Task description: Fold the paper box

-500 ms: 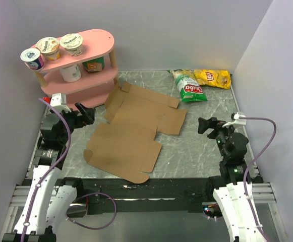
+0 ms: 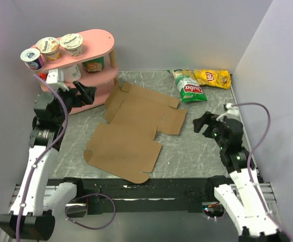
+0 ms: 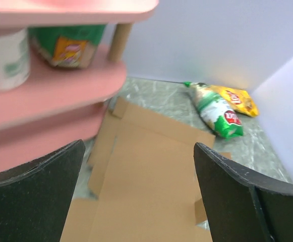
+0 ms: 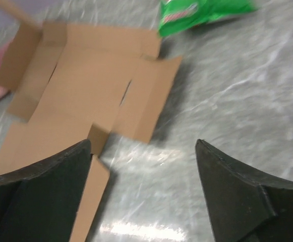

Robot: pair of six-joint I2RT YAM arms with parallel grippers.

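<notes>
The paper box lies flat and unfolded on the table, a brown die-cut cardboard sheet with flaps; it also fills the lower middle of the left wrist view and the upper left of the right wrist view. My left gripper hangs open above the table left of the sheet, close to the pink shelf, nothing between its fingers. To the right of the sheet my right gripper stands open over bare table, its fingers empty.
A pink two-tier shelf with yogurt cups stands at the back left. A green chip bag and a yellow one lie at the back right. White walls close in the table on three sides.
My left arm has risen and swung back toward the pink shelf. The right arm has shifted slightly left and forward. The cardboard sheet has not moved.
</notes>
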